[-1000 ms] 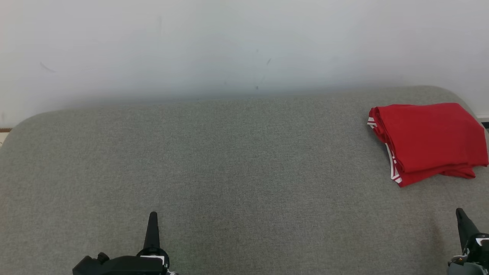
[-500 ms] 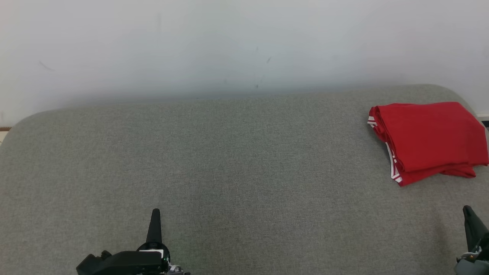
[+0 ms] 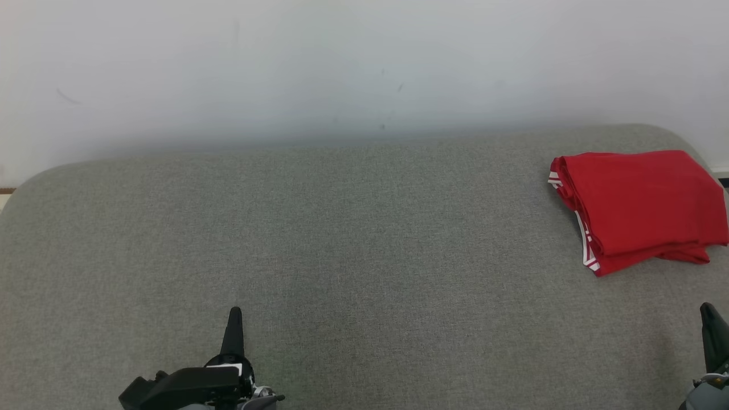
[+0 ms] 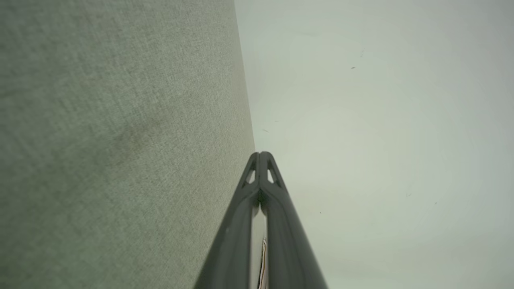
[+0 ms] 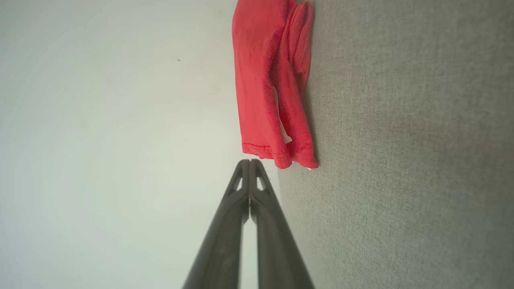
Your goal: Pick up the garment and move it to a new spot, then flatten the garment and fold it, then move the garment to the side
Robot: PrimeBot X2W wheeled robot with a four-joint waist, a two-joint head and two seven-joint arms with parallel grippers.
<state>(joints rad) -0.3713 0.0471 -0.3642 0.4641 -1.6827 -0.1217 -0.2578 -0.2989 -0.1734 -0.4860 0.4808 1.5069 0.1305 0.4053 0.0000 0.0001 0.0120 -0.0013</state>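
Red garment point(image 3: 641, 208) lies folded at 3 o'clock on the grey fabric surface point(image 3: 364, 239), so the move-aside step looks finished. Your left pincer point(image 3: 234, 314) at 8 o'clock and right pincer point(image 3: 708, 310) at 4 o'clock are pinched closed and empty. Next, you only need to park the arms.

Grey upholstery, white wall behind

We've got a wide grey woven-fabric surface point(image 3: 342, 245) stretching left to right, its far corners rounded. Straight behind it is a plain white wall point(image 3: 364, 51), with a few small dark scuffs point(image 3: 400, 88) near the middle and a faint streak point(image 3: 68, 98) out left.
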